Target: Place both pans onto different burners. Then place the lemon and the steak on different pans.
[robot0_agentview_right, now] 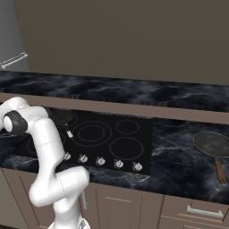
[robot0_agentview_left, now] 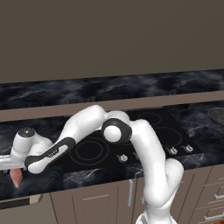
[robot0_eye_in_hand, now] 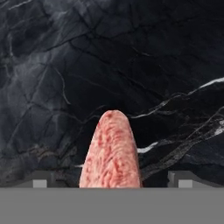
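The steak [robot0_eye_in_hand: 111, 151], pinkish-red with pale streaks, lies on the black marble counter [robot0_eye_in_hand: 65, 65]. My gripper [robot0_eye_in_hand: 111, 183] is open, with one fingertip on each side of the steak's near end. From the left base, the steak [robot0_agentview_left: 16, 177] lies left of the cooktop, under my hand [robot0_agentview_left: 14, 168]. The smaller black pan [robot0_agentview_right: 60, 117] sits on the left part of the cooktop, partly behind my arm, its light handle tip [robot0_agentview_right: 69, 133] pointing forward. On the counter to the right rests the wider grey pan [robot0_agentview_right: 211, 143], with its brown handle [robot0_agentview_right: 220, 171] pointing forward. Burners [robot0_agentview_right: 91, 133] [robot0_agentview_right: 126, 148] other than the one under the black pan are bare rings. The lemon is out of view.
A row of silver knobs [robot0_agentview_right: 100, 161] lines the front of the cooktop [robot0_agentview_left: 131, 144]. A raised ledge [robot0_agentview_right: 134, 109] runs behind it below the brown wall. A grey fridge side with a handle [robot0_agentview_right: 13, 60] stands at the far left. Cabinet drawers [robot0_agentview_right: 203, 212] sit below the counter.
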Controlling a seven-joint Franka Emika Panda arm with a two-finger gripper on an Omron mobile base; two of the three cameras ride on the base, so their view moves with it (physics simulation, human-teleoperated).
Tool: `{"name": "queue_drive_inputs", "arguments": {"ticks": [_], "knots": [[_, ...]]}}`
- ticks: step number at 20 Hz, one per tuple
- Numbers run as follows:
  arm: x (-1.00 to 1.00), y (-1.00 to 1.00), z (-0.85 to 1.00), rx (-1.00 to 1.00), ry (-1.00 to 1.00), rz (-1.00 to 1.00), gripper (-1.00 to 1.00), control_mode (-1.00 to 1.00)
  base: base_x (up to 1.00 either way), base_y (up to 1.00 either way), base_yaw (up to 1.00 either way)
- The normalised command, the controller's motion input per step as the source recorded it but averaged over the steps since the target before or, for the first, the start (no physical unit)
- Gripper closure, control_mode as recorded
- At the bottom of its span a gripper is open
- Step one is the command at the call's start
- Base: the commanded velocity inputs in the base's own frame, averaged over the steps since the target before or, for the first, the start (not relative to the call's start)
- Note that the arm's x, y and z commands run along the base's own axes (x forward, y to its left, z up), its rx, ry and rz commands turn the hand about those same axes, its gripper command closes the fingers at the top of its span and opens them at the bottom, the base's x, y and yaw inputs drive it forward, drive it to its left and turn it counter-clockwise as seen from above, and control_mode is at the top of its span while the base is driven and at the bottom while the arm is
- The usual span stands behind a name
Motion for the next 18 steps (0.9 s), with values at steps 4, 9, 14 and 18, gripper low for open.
{"name": "queue_drive_inputs", "arguments": {"ticks": [4,9,14,18], "knots": [[0.0,0.08,-0.27,0.0,0.06,0.0,-1.0,-1.0,0.0,0.0,0.0],[0.0,0.0,-0.3,-0.02,0.06,0.0,-1.0,-1.0,0.0,0.0,0.0],[-0.2,0.0,-0.39,-0.05,0.04,0.0,-1.0,-1.0,0.0,0.0,0.0],[-0.74,0.01,-0.21,-0.07,0.0,0.0,-1.0,-1.0,0.0,0.0,0.0]]}}
